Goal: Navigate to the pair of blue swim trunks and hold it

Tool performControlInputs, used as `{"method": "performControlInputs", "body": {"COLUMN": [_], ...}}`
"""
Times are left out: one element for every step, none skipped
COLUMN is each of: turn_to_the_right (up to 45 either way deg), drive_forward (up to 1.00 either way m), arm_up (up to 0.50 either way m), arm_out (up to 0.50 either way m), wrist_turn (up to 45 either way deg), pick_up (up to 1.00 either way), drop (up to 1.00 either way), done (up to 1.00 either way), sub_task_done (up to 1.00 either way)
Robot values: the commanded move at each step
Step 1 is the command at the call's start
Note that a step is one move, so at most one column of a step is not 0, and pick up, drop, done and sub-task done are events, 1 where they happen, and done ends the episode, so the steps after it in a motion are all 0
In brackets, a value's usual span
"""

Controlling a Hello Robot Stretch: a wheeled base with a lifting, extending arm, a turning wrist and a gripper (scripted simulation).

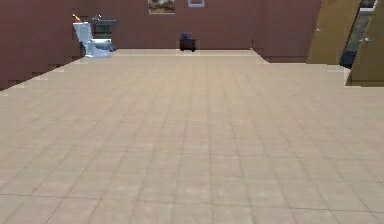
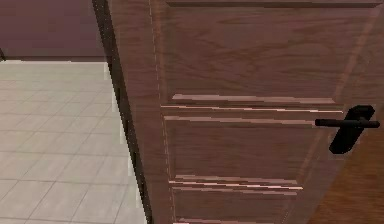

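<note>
A small dark blue lump [image 1: 187, 42] lies on the tiled floor at the foot of the far wall, a little left of the middle of the forward view; its shape is too small to name. The floor between here and that lump is bare beige tile [image 1: 180, 130].
A white toilet [image 1: 96, 38] stands at the far left against the dark wall. A framed picture [image 1: 162, 6] hangs above the lump. A wooden door [image 1: 334, 32] is at the far right. Close by in the arm side view stands a brown panelled door [image 2: 250, 110] with a black handle [image 2: 348, 126].
</note>
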Motion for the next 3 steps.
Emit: {"method": "performControlInputs", "body": {"turn_to_the_right": [6.0,0.0,0.0], "drive_forward": [0.00,0.50,1.00], "arm_up": [0.00,0.00,0.00], "arm_out": [0.00,0.00,0.00], "wrist_turn": [0.0,0.0,0.0], "pick_up": [0.00,0.00,0.00], "drop": [0.00,0.00,0.00], "done": [0.00,0.00,0.00], "sub_task_done": [0.00,0.00,0.00]}}
